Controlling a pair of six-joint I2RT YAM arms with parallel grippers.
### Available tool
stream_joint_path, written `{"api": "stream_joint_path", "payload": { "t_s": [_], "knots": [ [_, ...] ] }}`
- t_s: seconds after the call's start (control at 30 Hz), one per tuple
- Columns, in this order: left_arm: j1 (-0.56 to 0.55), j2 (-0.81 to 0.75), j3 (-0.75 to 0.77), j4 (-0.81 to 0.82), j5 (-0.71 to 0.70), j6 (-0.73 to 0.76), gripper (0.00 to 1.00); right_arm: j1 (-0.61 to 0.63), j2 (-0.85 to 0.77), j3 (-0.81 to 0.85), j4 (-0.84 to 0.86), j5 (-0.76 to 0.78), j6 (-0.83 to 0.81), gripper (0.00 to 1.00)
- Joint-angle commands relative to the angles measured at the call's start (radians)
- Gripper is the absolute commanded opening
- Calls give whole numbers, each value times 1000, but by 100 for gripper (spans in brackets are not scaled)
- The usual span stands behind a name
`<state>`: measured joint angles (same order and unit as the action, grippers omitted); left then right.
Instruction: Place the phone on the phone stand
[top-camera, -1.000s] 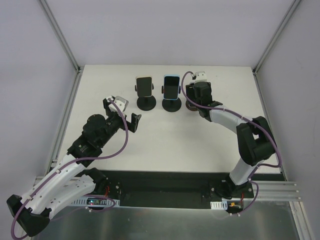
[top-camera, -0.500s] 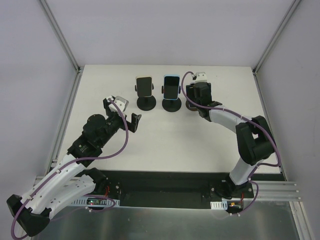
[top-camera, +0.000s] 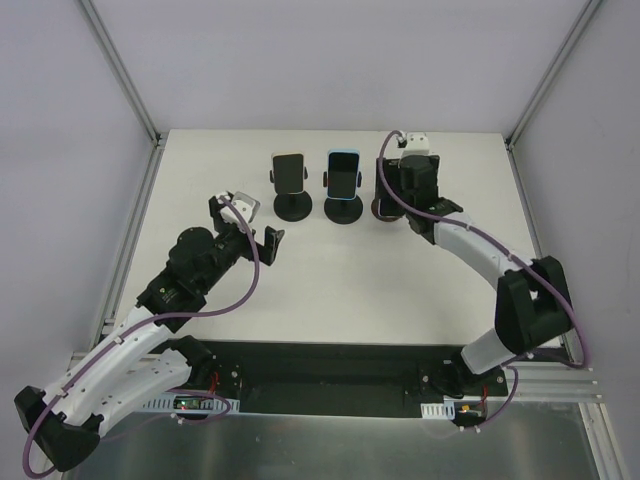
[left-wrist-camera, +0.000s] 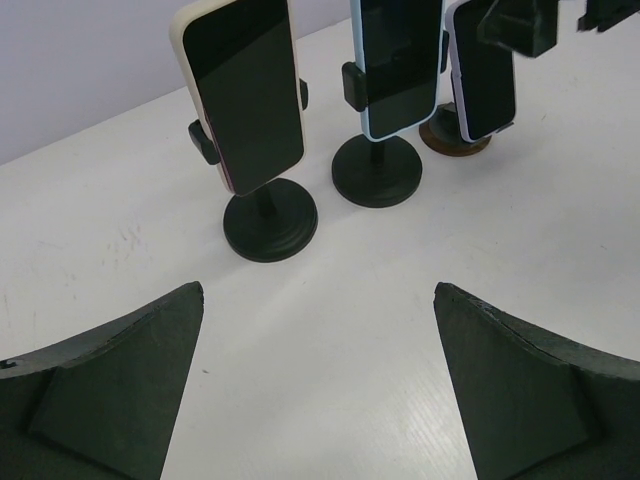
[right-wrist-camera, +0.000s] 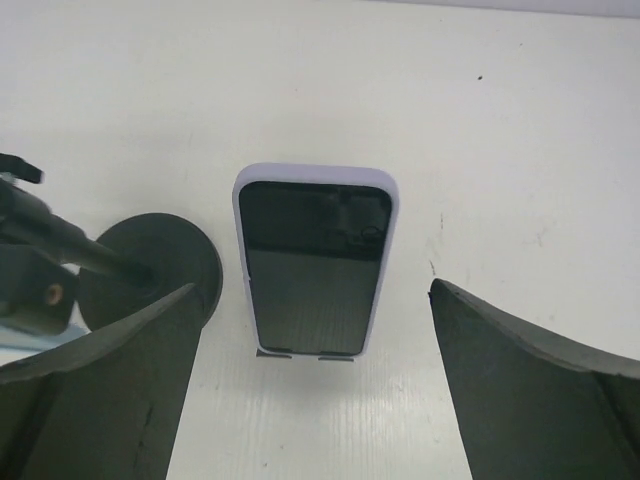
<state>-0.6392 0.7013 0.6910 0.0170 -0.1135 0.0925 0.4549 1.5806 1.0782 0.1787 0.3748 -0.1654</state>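
Three phones stand on stands at the back. A lilac-cased phone (right-wrist-camera: 315, 265) rests upright on a brown-based stand (left-wrist-camera: 455, 137), with its bottom edge on the stand's lip. My right gripper (right-wrist-camera: 312, 300) is open, with one finger on each side of this phone and not touching it. In the top view my right gripper (top-camera: 397, 190) covers most of that phone. The lilac phone also shows in the left wrist view (left-wrist-camera: 482, 75). My left gripper (top-camera: 262, 243) is open and empty over bare table in front of the stands, also seen in its own view (left-wrist-camera: 318, 380).
A cream-cased phone (top-camera: 289, 171) sits on a black stand (top-camera: 294, 208). A blue-cased phone (top-camera: 343, 172) sits on another black stand (top-camera: 343, 211), whose base lies just left of my right gripper (right-wrist-camera: 150, 265). Frame posts stand at the table's back corners.
My right gripper has drawn back and up from the lilac phone, and its arm has swung to the right. The phone stays on its stand. The left arm has barely moved.
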Motion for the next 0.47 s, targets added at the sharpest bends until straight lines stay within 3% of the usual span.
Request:
{"api": "stream_joint_path", "payload": {
  "t_s": [0.0,0.13,0.23,0.37,0.43],
  "knots": [
    [15,7,18,23,8,-10,97,-5,-192,71,-158,13,47,96],
    [13,15,19,23,12,-13,96,-2,-353,-7,-261,-7,56,96],
    [15,27,21,24,28,-20,97,-2,-506,-170,-254,-97,91,96],
    [15,44,24,27,35,-20,96,5,-788,-453,-130,-198,150,96],
    [16,34,18,41,37,-28,96,11,-910,-590,-3,-151,162,96]
  ]
}}
